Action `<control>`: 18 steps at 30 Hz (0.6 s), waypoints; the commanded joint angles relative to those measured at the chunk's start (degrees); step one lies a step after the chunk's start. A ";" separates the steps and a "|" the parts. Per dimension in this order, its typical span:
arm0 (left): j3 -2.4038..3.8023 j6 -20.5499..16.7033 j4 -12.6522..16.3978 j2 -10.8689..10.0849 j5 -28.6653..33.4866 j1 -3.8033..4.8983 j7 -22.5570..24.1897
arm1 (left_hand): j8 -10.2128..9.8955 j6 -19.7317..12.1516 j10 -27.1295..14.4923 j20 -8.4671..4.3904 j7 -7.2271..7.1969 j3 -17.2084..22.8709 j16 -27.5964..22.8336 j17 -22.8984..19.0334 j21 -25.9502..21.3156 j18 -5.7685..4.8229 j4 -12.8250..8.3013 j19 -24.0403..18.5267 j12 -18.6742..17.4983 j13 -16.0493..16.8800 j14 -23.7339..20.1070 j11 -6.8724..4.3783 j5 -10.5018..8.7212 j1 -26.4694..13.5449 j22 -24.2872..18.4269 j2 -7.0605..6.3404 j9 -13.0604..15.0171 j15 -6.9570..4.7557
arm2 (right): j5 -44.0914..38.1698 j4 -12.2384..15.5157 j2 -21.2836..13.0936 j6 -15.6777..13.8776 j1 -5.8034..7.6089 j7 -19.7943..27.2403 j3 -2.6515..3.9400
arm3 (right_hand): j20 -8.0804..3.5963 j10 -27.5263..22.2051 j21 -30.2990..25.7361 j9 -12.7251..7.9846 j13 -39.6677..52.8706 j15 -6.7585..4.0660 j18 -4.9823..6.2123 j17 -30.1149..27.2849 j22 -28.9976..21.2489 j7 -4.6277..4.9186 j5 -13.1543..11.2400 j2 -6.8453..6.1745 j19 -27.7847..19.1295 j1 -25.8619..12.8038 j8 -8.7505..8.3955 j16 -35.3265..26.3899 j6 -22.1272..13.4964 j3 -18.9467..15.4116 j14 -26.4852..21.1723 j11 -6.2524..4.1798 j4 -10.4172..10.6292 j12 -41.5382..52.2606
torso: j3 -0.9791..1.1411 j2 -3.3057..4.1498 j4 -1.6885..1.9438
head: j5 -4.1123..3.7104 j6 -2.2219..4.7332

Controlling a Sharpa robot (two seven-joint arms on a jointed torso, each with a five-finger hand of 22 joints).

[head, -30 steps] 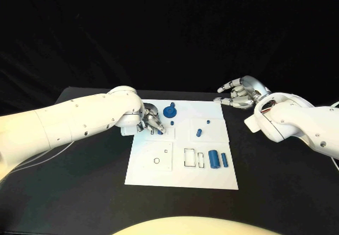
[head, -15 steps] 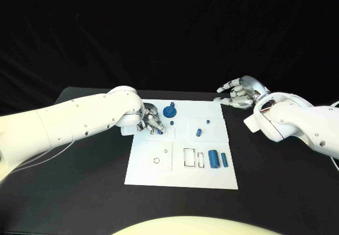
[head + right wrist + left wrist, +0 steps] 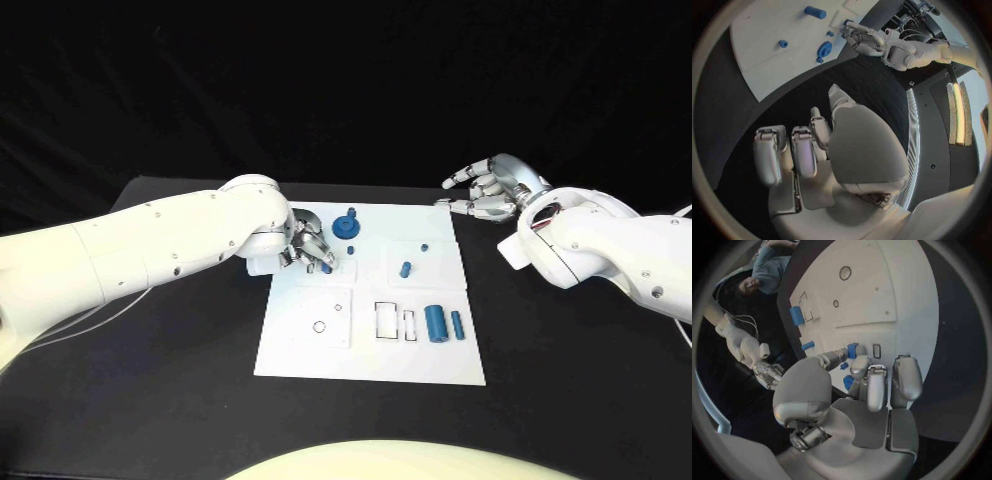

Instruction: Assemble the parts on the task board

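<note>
In the head view, the white task board (image 3: 372, 300) is seen in the middle of the black table (image 3: 159, 380), with the left hand (image 3: 307, 248) set over its upper left part and a small blue peg (image 3: 326, 267) pinched at its fingertips, while the right hand (image 3: 488, 192) is held off the board's upper right corner, fingers curled in on nothing. In the left wrist view, a small blue piece (image 3: 852, 350) is gripped between the fingertips over the board (image 3: 898, 295), and another blue block (image 3: 796, 315) is seen lying further up the frame. In the right wrist view, the right hand (image 3: 817, 150) is shown with fingers bent and nothing held, over bare table beside the board's edge (image 3: 767, 45), on which a blue cylinder (image 3: 815, 12) and a blue knob (image 3: 824, 49) are seen at the upper part of the frame.
</note>
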 commanded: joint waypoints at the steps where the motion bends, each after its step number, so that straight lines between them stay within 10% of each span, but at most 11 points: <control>1: 0.03 -0.29 0.04 0.14 0.07 -0.01 0.06 | -0.48 1.46 1.10 0.11 -1.43 11.10 0.62 15.03 0.35 -0.53 -2.17 0.44 -1.03 -0.91 6.10 -0.39 1.61 -0.07 0.62 2.46 1.24 0.09 | -0.16 0.01 0.03 0.23 -0.05 0.05 0.00 | -0.30 -1.09 -0.62 0.45 0.41 -0.48 -1.48 13.60 14.45 -0.02 0.58 0.93 5.51 -1.77 1.33 -0.34 -0.58 1.24 5.76 -0.14 -0.05 -0.39 | 0.01 0.01 -0.01 | 0.01 -0.03; 18: 0.03 1.02 -0.42 0.33 -0.14 0.00 -0.09 | -0.36 2.20 1.26 0.28 -1.40 11.65 0.65 15.08 0.43 -0.55 -2.46 0.54 -0.85 -0.74 6.12 -0.31 1.55 -0.23 0.82 2.70 1.55 0.21 | -0.38 -0.03 0.08 0.46 -0.07 0.04 0.00 | -0.30 -1.09 -0.62 0.45 0.41 -0.48 -1.48 13.60 14.45 -0.02 0.58 0.93 5.51 -1.77 1.33 -0.34 -0.58 1.24 5.76 -0.14 -0.05 -0.39 | 0.03 -0.03 0.03 | -0.02 -0.19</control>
